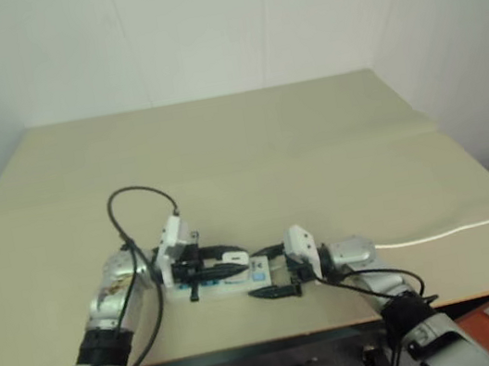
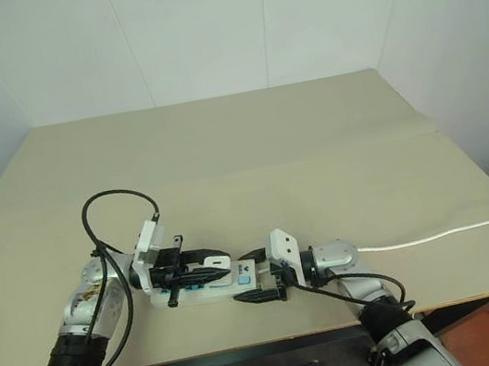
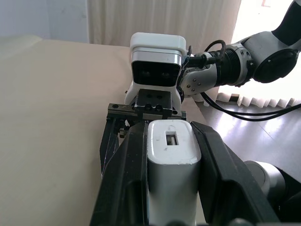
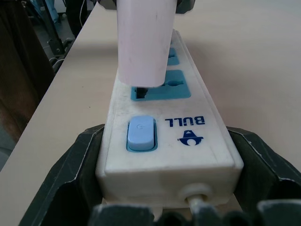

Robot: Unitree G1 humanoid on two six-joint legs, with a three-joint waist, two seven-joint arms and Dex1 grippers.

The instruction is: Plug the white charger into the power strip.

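**White charger held over the strip's blue socket**

Beige tabletop (image 2: 316,162) fills my head views, and near its front edge the power strip (image 2: 208,290) lies lengthwise between the two arms. I see my left gripper (image 2: 214,268) reaching in from the left with its black fingers clenched on the white charger (image 2: 218,264), which sits just above the strip. My right gripper (image 2: 259,279) comes in from the right and straddles the strip's near end, one black finger on each side. The thin white cord (image 2: 441,235) runs from that end across the table towards the right edge.

In the left wrist view the charger (image 3: 171,174) is squeezed between the two black fingers (image 3: 124,188), its end face with a small slot towards the camera. The other arm's white camera housing (image 3: 156,61) faces me just beyond it.

In the right wrist view the strip (image 4: 164,141) is grasped at its switch end between my black fingers (image 4: 70,174), which press both long sides. The pale blue switch (image 4: 141,133) is nearest; the charger (image 4: 143,40) stands upright over the first blue socket (image 4: 160,87), its dark prongs at the slots. I cannot tell how deep they are
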